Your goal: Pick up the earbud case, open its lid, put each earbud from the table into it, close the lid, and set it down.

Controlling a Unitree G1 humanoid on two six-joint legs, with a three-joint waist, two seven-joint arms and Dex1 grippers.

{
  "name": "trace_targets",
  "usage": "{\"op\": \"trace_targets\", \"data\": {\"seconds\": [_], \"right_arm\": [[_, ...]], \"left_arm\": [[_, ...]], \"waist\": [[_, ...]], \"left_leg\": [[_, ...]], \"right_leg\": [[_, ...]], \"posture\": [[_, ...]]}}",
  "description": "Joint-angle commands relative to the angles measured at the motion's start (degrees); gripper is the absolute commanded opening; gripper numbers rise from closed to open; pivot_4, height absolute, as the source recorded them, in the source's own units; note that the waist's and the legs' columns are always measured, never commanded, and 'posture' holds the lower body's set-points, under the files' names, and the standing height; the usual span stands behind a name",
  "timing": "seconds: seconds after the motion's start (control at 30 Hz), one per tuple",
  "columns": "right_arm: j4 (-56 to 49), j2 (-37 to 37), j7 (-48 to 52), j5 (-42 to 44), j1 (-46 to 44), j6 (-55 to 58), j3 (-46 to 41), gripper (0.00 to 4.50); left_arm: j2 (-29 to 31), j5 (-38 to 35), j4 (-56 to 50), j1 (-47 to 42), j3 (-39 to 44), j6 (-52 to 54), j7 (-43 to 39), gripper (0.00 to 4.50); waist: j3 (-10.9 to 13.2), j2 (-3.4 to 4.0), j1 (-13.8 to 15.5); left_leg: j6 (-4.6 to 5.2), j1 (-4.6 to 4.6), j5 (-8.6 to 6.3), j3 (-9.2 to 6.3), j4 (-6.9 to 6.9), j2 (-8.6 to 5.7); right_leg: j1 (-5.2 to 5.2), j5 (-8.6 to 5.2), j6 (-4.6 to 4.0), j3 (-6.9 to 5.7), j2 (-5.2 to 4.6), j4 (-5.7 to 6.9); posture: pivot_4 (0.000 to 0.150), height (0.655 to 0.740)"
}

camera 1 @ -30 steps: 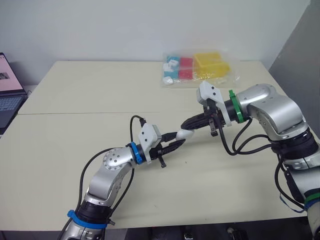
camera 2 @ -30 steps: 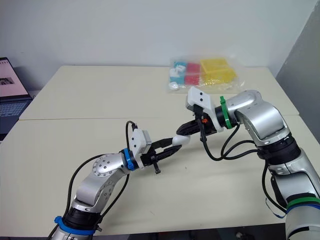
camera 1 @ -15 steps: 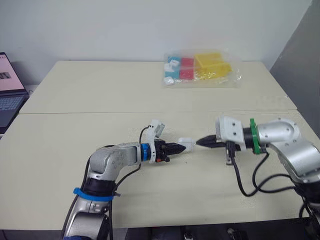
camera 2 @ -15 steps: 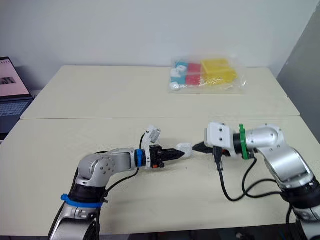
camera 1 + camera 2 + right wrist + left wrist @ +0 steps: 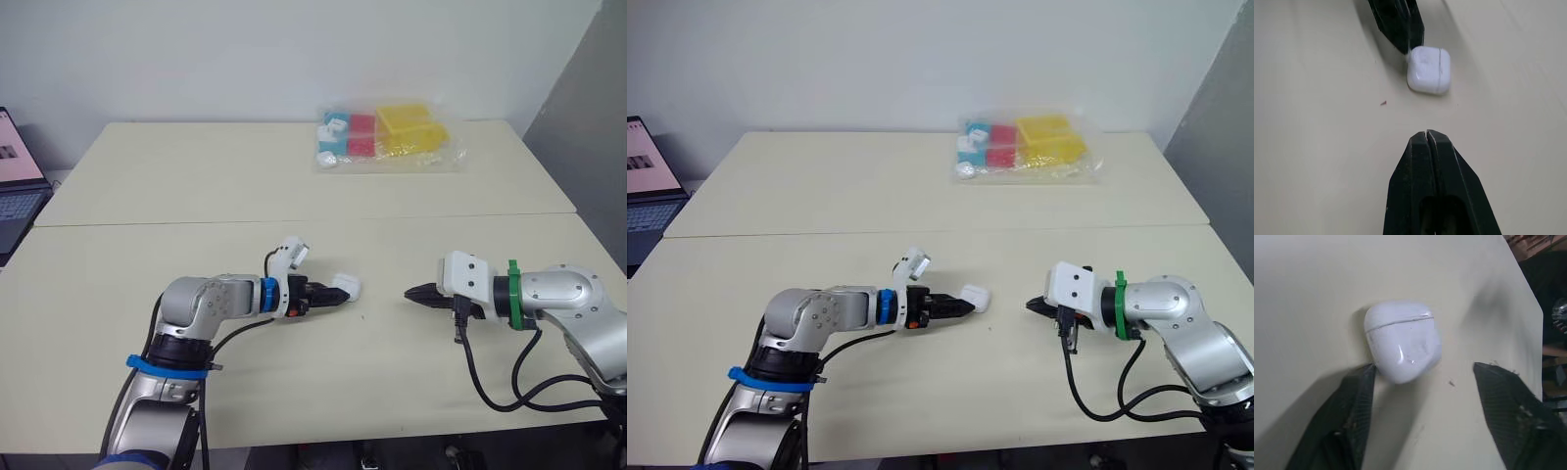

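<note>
Arms have dropped and parted: the case [image 5: 345, 290] now lies on the table [image 5: 196, 176], lid [image 5: 1396, 313] closed. Left gripper [image 5: 328, 294] spread wide, holding nothing, one finger touching, likely releasing. Right gripper [image 5: 416, 293] pinched closed, empty, at case's 3 o'clock.

Nothing legible is showing anywhere: no text, label, brand, number or sign is coming through clearly enough to read. The laptop [image 5: 647, 162] at about nine o'clock, at the scene's edge, is displaying dark marks too small to make out. The clear bag of coloured boxes [image 5: 1029, 145] at about one o'clock is carrying white patches that are just as unreadable.
</note>
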Motion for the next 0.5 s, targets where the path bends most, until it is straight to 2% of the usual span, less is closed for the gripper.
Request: {"op": "trace_targets", "data": {"seconds": [0.03,0.07,0.17,0.27,0.5], "right_arm": [[-2.67,-0.72,0.73,2.04,0.14,-0.30,-2.53,0.00],[-2.81,-0.64,0.84,2.81,0.20,-0.18,-2.97,0.00],[-2.89,-0.36,-0.28,2.73,-0.37,-1.59,-4.11,0.63],[-4.25,-1.12,0.57,5.65,-1.42,0.76,-5.83,1.70],[-4.44,-5.63,4.47,9.26,0.97,-0.97,-11.69,4.26]], "left_arm": [[3.81,2.24,-6.09,3.46,-0.61,-5.26,-2.19,4.48],[5.39,3.24,-7.95,5.01,-1.05,-7.43,-2.95,4.48],[9.70,6.37,-13.45,10.89,1.22,-16.17,-4.32,4.50],[16.41,10.68,-18.01,17.74,3.88,-30.04,-10.97,4.50],[21.00,9.86,-20.76,23.63,12.58,-43.77,-18.94,4.50]], "waist": [[0.00,0.00,0.05],[0.00,0.00,-0.06],[0.00,0.00,0.03],[0.01,-0.01,0.10],[0.02,-0.01,1.34]], "left_leg": [[0.00,0.00,0.00,-0.02,0.00,0.00],[0.00,0.01,0.00,-0.02,0.00,0.00],[-0.01,0.04,-0.01,0.02,-0.02,0.03],[-0.01,-0.01,-0.01,0.02,-0.03,0.04],[0.00,-0.05,-0.02,0.08,-0.02,-0.05]], "right_leg": [[0.00,0.00,0.00,-0.03,0.00,0.01],[0.01,0.00,0.00,-0.04,0.00,0.01],[-0.01,-0.01,-0.01,0.04,-0.10,0.01],[-0.05,-0.03,-0.06,0.00,-0.14,0.00],[-0.03,-0.07,-0.11,-0.10,-0.37,-0.12]], "posture": [[0.150,0.7400],[0.150,0.7400],[0.150,0.7400],[0.150,0.7400],[0.150,0.7400]]}}
